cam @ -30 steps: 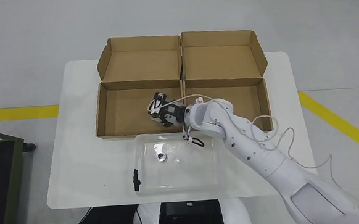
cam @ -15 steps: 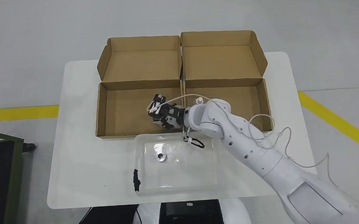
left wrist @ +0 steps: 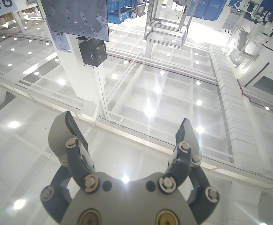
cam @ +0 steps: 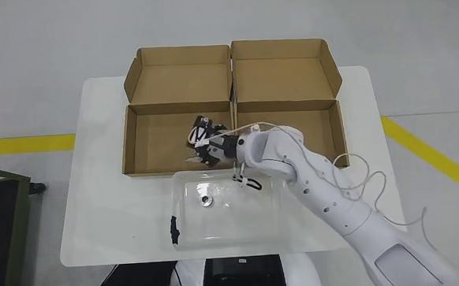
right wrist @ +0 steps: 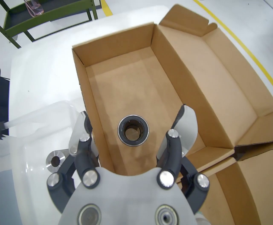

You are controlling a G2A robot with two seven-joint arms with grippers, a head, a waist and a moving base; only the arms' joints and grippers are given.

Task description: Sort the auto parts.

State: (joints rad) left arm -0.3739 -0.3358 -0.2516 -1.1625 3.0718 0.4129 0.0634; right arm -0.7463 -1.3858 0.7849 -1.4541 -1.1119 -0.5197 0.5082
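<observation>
A black ring-shaped bearing (right wrist: 133, 133) lies flat on the floor of the left cardboard box (right wrist: 132, 85). My right gripper (right wrist: 134, 111) hangs open just above it, one finger on each side and nothing between them. From the top, the right gripper (cam: 201, 137) sits over the near right part of the left box (cam: 154, 144). A round metal disc with a centre hole (cam: 207, 200) (right wrist: 55, 160) lies in the clear plastic tray (cam: 177, 189). My left gripper (left wrist: 125, 119) is open and empty, pointing up at a ceiling.
The right cardboard box (cam: 323, 125) stands beside the left one, both with lids folded back. A small black part (cam: 172, 229) lies by the tray's near left corner. A green cart (cam: 2, 228) stands left of the white table (cam: 98, 190).
The right gripper has shifted slightly to the left over the left box. Nothing else has moved.
</observation>
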